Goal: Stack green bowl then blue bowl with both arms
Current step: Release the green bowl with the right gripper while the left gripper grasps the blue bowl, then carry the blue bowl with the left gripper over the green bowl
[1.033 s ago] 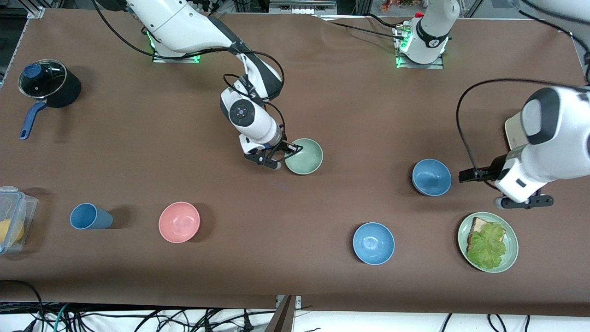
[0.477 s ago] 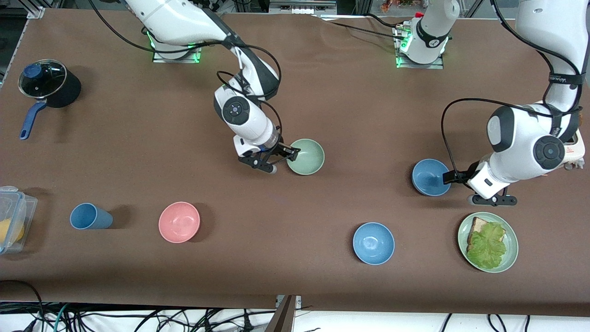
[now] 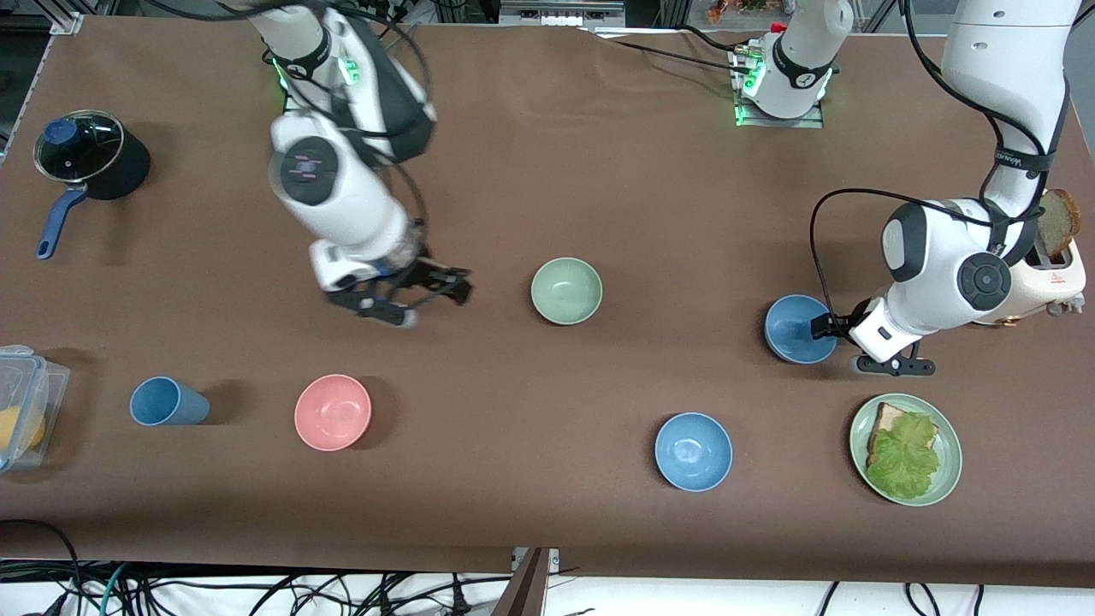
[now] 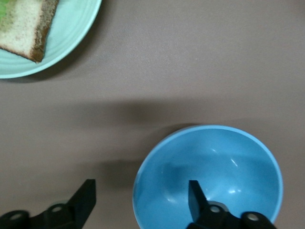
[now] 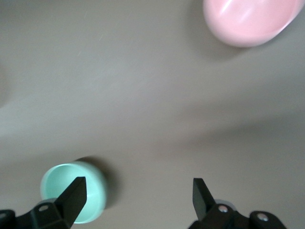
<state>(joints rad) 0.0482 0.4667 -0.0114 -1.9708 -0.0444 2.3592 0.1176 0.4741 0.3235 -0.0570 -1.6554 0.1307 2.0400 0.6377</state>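
Overhead, a brown matte tabletop (image 3: 616, 197) is filling nearly the whole front view, with cables trailing along its nearer edge and the two arm bases glowing green along its farther edge. Sitting upright and alone near the middle of it is the green bowl (image 3: 566, 291), touched by nothing. The right tool (image 3: 414, 297) is hanging over bare tabletop toward the right arm's end, well apart from that bowl, its fingers spread wide and holding nothing; the right wrist view is showing the green bowl (image 5: 73, 199) and a pink bowl (image 5: 250, 20) above it. The left tool (image 3: 843, 340) is sitting low at the blue bowl (image 3: 798, 328), its fingers parted and straddling the rim, one finger inside the bowl and one outside, not yet clamping. A brighter blue bowl (image 3: 693, 451) is resting nearer the front camera, a green plate (image 3: 948, 445) with toast and lettuce is lying beside it toward the left arm's end, and a black pot (image 3: 90, 158) is standing at the right arm's end.
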